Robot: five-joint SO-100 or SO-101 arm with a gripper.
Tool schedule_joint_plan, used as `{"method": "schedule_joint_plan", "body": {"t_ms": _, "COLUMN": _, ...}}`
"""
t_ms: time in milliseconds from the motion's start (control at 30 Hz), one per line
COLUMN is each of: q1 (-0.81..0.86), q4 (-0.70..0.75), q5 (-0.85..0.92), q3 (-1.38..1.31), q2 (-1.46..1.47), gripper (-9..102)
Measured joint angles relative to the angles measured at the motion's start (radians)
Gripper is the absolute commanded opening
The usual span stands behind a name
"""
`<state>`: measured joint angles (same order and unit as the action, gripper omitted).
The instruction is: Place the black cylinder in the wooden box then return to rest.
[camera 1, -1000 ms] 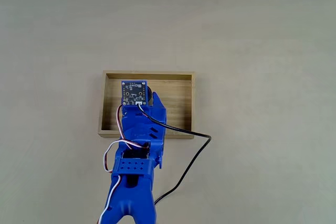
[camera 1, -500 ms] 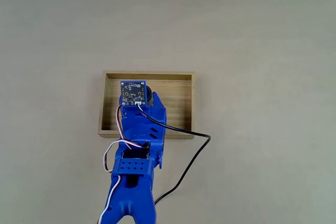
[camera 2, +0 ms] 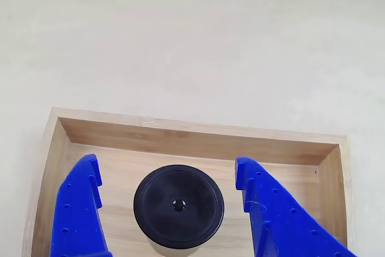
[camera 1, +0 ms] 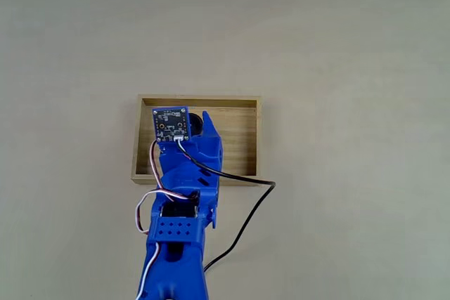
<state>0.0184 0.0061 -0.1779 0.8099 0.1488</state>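
The wooden box (camera 2: 198,139) is a shallow light-wood tray, and the black cylinder (camera 2: 178,204) stands upright on its floor. My gripper (camera 2: 167,164) is open. Its two blue fingers (camera 2: 81,209) stand either side of the cylinder, with a gap on each side and no contact. In the fixed view the blue arm (camera 1: 184,194) reaches over the box (camera 1: 242,138) from below. Its wrist camera board covers most of the cylinder (camera 1: 196,124), of which a dark sliver shows.
The box sits on a plain pale table (camera 1: 337,47). A black cable (camera 1: 246,209) loops from the arm across the box's near right corner onto the table. Red and white wires hang by the arm's left side.
The wrist and its camera board have shifted slightly left. The right-hand finger tip now points further up the view. The black cable has drawn in a little. The cylinder stays in the box.
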Motion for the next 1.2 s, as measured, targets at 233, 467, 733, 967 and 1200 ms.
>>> {"method": "schedule_joint_plan", "body": {"t_ms": 233, "q1": -0.002, "q4": 0.120, "q5": 0.023, "q3": 0.000, "q2": 0.135, "gripper": 33}}
{"method": "schedule_joint_plan", "body": {"t_ms": 467, "q1": -0.038, "q4": 0.282, "q5": 0.074, "q3": 0.025, "q2": 0.302, "gripper": 25}}
{"method": "schedule_joint_plan", "body": {"t_ms": 733, "q1": -0.049, "q4": 0.388, "q5": 0.087, "q3": 0.169, "q2": 0.540, "gripper": 8}}
{"method": "schedule_joint_plan", "body": {"t_ms": 967, "q1": -0.049, "q4": 0.489, "q5": 0.087, "q3": 0.295, "q2": 0.769, "gripper": 3}}
{"method": "schedule_joint_plan", "body": {"t_ms": 1200, "q1": -0.049, "q4": 0.606, "q5": 0.120, "q3": 0.420, "q2": 1.020, "gripper": 0}}
